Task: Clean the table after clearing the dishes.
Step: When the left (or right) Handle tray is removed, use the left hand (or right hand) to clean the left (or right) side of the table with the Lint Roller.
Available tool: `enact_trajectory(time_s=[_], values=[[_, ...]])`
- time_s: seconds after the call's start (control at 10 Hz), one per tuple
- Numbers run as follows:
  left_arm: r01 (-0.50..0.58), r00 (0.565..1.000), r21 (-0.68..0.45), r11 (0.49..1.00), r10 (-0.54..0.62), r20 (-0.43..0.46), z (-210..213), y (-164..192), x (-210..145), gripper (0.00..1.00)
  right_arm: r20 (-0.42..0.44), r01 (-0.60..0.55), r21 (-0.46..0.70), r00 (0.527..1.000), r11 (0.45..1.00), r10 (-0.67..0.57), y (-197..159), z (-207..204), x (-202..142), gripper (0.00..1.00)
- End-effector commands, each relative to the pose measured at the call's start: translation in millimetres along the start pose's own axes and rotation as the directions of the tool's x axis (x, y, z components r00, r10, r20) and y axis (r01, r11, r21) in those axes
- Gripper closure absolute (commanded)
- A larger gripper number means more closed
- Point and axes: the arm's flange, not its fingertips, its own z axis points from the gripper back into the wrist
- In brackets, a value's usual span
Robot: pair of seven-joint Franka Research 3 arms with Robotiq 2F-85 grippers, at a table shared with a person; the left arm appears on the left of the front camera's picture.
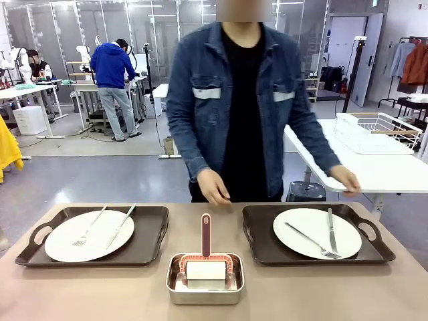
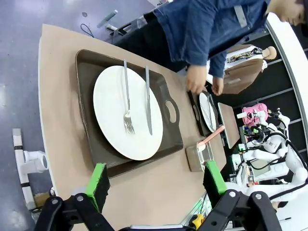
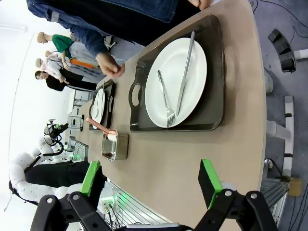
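The left gripper [image 2: 156, 184] hangs spread and empty over the table [image 2: 62, 144]; just beyond it lies a dark tray [image 2: 84, 82] with a white plate [image 2: 110, 96], fork [image 2: 127, 110] and knife [image 2: 148, 101]. The right gripper [image 3: 150, 175] is likewise spread and empty; ahead of it sits the other tray [image 3: 214, 96] and second plate [image 3: 192, 86].

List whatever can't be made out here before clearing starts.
- Front view: the bottom edge cuts off the near side of the table.
- Left wrist view: the right plate is too small to read its cutlery.
- Right wrist view: the left plate likewise. The person's hand is cut by the top edge.
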Motion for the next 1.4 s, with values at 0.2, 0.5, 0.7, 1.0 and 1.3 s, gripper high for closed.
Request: enact_trajectory(time_s=[0.2, 0.5, 0.7, 1.0, 1.3], values=[[0.017, 1.0, -0.012, 1.0, -0.017, 0.009, 3.5, 0.5, -2.9, 0.0, 0.013, -0.017, 0.017, 1.0, 1.0, 0.017, 0.7, -0.3, -1.3, 0.0], [0.017, 1.0, -0.012, 1.0, -0.017, 0.009, 3.5, 0.5, -2.9, 0.0, 0.013, -0.017, 0.017, 1.0, 1.0, 0.017, 0.7, -0.3, -1.3, 0.0], [0.017, 1.0, -0.012, 1.0, -0.017, 0.009, 3.5, 0.5, -2.9, 0.0, 0.013, -0.017, 0.017, 1.0, 1.0, 0.017, 0.7, -0.3, -1.3, 0.0], [0.017, 1.0, -0.012, 1.0, -0.017, 0.009, 3.5, 0.5, -2.9, 0.0, 0.013, -0.017, 0.017, 1.0, 1.0, 0.017, 0.7, -0.3, -1.3, 0.0], [0.017, 1.0, -0.012, 1.0, -0.017, 0.009, 3.5, 0.5, -2.9, 0.0, 0.013, -0.017, 0.017, 1.0, 1.0, 0.017, 0.7, -0.3, -1.3, 0.0]])
